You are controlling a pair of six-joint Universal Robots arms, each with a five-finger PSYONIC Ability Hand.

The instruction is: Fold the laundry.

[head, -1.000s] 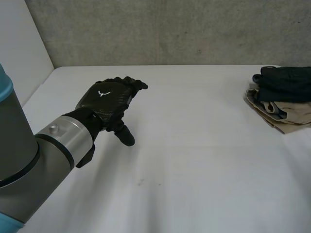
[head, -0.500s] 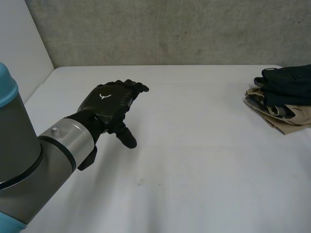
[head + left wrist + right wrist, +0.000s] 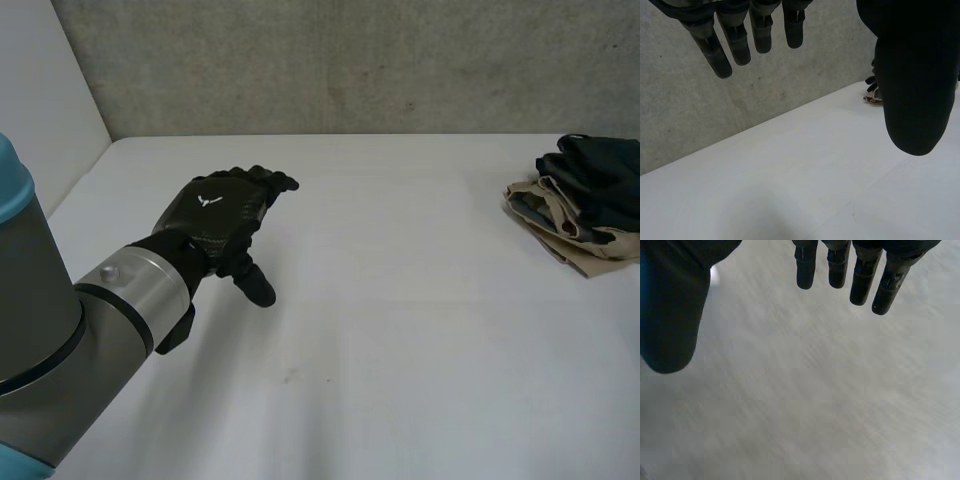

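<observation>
Black and tan crumpled laundry (image 3: 582,212), smooth white table (image 3: 400,300), left hand (image 3: 222,212) relaxed

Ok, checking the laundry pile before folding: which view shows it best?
The head view: the laundry pile lies at the right side of the table, dark cloth over beige. The left wrist view catches a sliver beside the left hand; the right wrist view faces the wall.

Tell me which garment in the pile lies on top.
The dark garment: it lies uppermost in the pile, while the beige garment lies beneath it, its folds sticking out from under the dark one.
</observation>
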